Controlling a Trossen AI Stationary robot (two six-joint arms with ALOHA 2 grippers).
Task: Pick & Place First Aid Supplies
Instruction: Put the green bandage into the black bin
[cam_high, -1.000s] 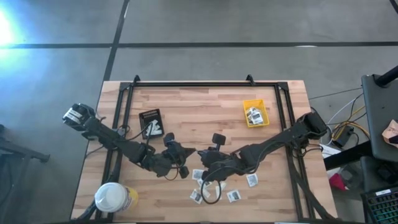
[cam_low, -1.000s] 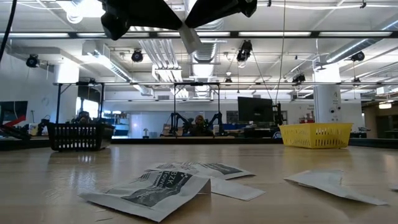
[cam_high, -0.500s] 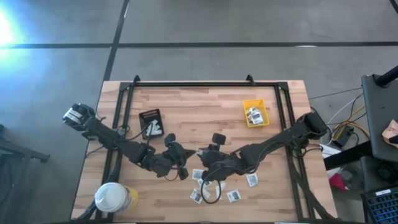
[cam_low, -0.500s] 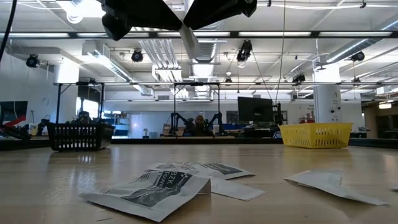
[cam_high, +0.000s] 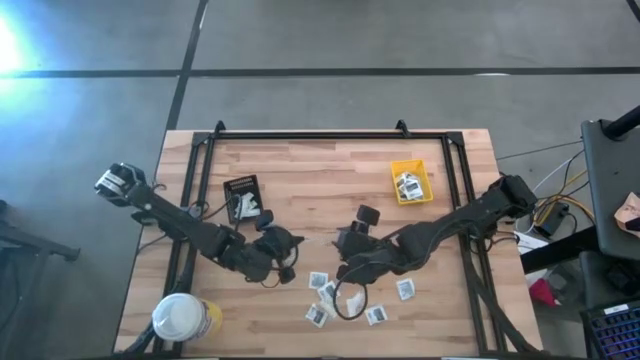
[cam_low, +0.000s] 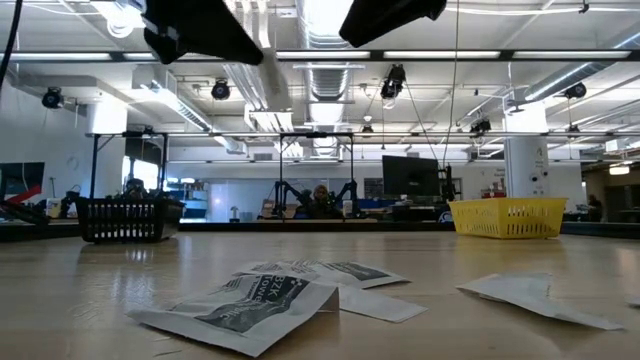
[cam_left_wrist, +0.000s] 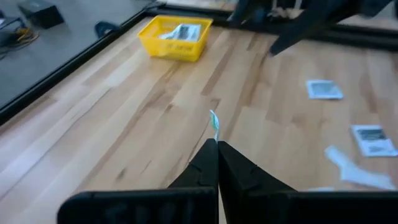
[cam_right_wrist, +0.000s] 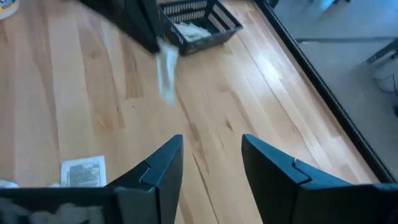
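A narrow pale white-green strip (cam_left_wrist: 214, 122) sticks out of my left gripper (cam_left_wrist: 217, 144), which is shut on it above the table's middle (cam_high: 288, 248). In the right wrist view the same strip (cam_right_wrist: 166, 71) hangs, blurred, below the left arm's dark fingers. My right gripper (cam_right_wrist: 211, 163) stands open a little to the right (cam_high: 345, 258), with nothing between its fingers. Several white square packets with dark centres (cam_high: 318, 280) (cam_high: 375, 315) (cam_high: 405, 290) lie flat on the wood near the front edge. My left gripper pinches one end of the strip (cam_left_wrist: 215, 137) between its two fingertips. The fingers slant down toward the table, and the strip runs on beyond them along their line. The strip is lifted clear of the table, its free end (cam_left_wrist: 212, 114) in the air.
A small yellow bin (cam_high: 411, 182) with packets stands at the back right. A black tray (cam_high: 243, 198) with packets stands at the back left. A white-lidded yellow tub (cam_high: 180, 318) is at the front left corner. Black frame rails (cam_high: 310, 136) border the table.
The two grippers met at the strip in the table's middle. My right gripper has let go of it and drawn back up and toward the table's right edge. My left gripper keeps the strip and has drawn slightly toward the left. The packets on the table have not moved.
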